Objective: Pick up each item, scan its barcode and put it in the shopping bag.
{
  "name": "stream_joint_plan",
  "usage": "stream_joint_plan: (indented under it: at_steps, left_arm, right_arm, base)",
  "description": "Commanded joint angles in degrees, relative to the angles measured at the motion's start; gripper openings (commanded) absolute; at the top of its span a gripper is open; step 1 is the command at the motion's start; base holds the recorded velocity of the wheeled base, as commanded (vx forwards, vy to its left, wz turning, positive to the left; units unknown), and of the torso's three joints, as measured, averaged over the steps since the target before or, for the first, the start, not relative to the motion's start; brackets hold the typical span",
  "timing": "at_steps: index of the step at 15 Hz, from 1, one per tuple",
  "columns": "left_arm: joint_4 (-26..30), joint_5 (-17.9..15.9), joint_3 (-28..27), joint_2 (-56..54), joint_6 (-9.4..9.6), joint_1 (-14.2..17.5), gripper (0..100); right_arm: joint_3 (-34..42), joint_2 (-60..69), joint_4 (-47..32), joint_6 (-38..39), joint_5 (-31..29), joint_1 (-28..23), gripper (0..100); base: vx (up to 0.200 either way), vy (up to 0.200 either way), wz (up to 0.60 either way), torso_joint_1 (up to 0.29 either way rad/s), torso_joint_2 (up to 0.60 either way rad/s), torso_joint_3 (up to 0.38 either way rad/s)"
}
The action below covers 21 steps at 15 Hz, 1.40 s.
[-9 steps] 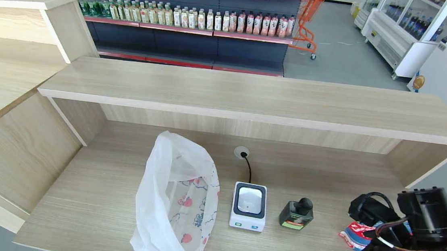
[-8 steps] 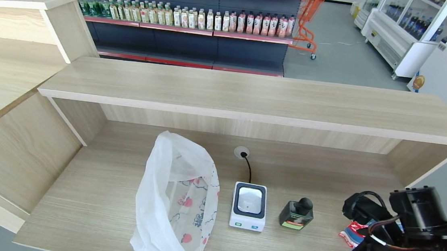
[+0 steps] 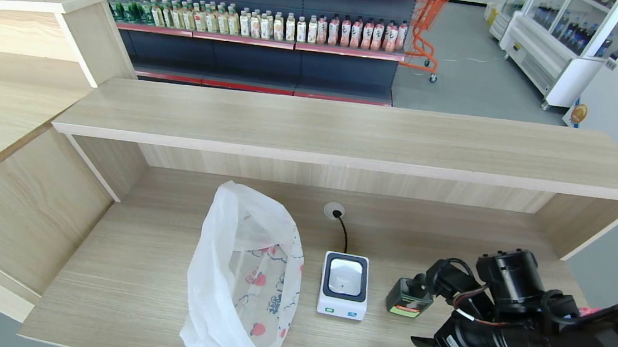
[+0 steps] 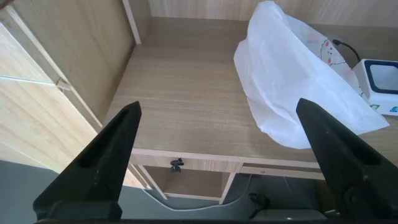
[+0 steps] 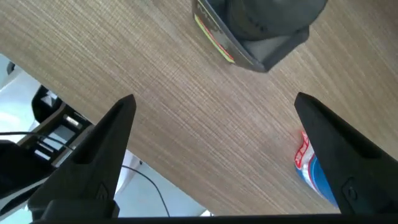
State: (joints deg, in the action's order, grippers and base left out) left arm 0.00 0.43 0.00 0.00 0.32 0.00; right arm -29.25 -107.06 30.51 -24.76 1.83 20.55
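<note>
**A:** What's farthest left?

**B:** The left gripper (image 4: pixel 217 106). Its fingers are spread wide with nothing between them, and it hangs off the front-left corner of the counter (image 3: pixel 125 291). It touches nothing.

**A:** Next along?

**B:** The bag (image 3: pixel 244 279), white and thin. It lies on the counter with its mouth gaping upward. A red and blue print shows through its side. I can't tell whether that is on the bag or on something inside it.

**A:** And the scanner?

**B:** The scanner (image 3: pixel 344 284) sits just right of the bag, window facing up. Its cable (image 3: pixel 343 233) runs back to a hole (image 3: pixel 333 210) in the counter.

**A:** Where are the items?

**B:** The bottle (image 3: pixel 408 302) is on the counter, just right of the scanner and apart from it. It is dark with a black cap and looks upright.

**A:** Is it held?

**B:** No. The right gripper (image 5: pixel 211 102) is just beside it on the near-right side, fingers wide apart and pinching nothing. In the right wrist view the bottle sits past the fingertips, in line with the gap. I see no contact.

**A:** Anything further right?

**B:** A packet (image 5: pixel 311 165), red, white and blue, lies flat on the counter to the right of the bottle. In the head view the right arm covers most of it.
</note>
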Motion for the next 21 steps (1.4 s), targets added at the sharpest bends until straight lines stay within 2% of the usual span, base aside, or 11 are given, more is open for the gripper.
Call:
stream_joint_plan:
  at_steps: [1, 5, 9, 13, 14, 17, 21]
  left_arm:
    - [0.0, 0.01, 0.0, 0.09, -0.05, 0.0, 100]
    - [0.0, 0.01, 0.0, 0.09, -0.05, 0.0, 100]
    - [0.0, 0.01, 0.0, 0.09, -0.05, 0.0, 100]
    - [0.0, 0.01, 0.0, 0.09, -0.05, 0.0, 100]
    - [0.0, 0.01, 0.0, 0.09, 0.03, -0.09, 100]
    - [0.0, 0.01, 0.0, 0.09, -0.05, 0.0, 100]
    - [0.0, 0.01, 0.0, 0.09, -0.05, 0.0, 100]
  right_arm:
    - [-2.48, -3.51, 1.57, -0.03, -0.25, 0.98, 100]
    - [-5.38, -6.15, 2.71, -0.11, -0.25, 1.6, 100]
    - [-7.32, -11.24, 9.13, 0.06, -0.07, 2.12, 100]
    - [-9.69, -13.62, 9.3, 0.41, 0.28, 3.09, 100]
    - [-10.39, -14.06, 9.3, 0.68, 0.28, 3.35, 0]
    - [-11.45, -14.76, 9.3, 1.03, 0.28, 3.35, 0]
    - [-10.92, -14.23, 12.38, 7.8, 0.28, 4.5, 0]
  base:
    - [0.0, 0.0, 0.0, 0.0, 0.0, 0.0]
    - [0.0, 0.0, 0.0, 0.0, 0.0, 0.0]
    - [0.0, 0.0, 0.0, 0.0, 0.0, 0.0]
    - [0.0, 0.0, 0.0, 0.0, 0.0, 0.0]
    - [0.0, 0.0, 0.0, 0.0, 0.0, 0.0]
    - [0.0, 0.0, 0.0, 0.0, 0.0, 0.0]
    - [0.0, 0.0, 0.0, 0.0, 0.0, 0.0]
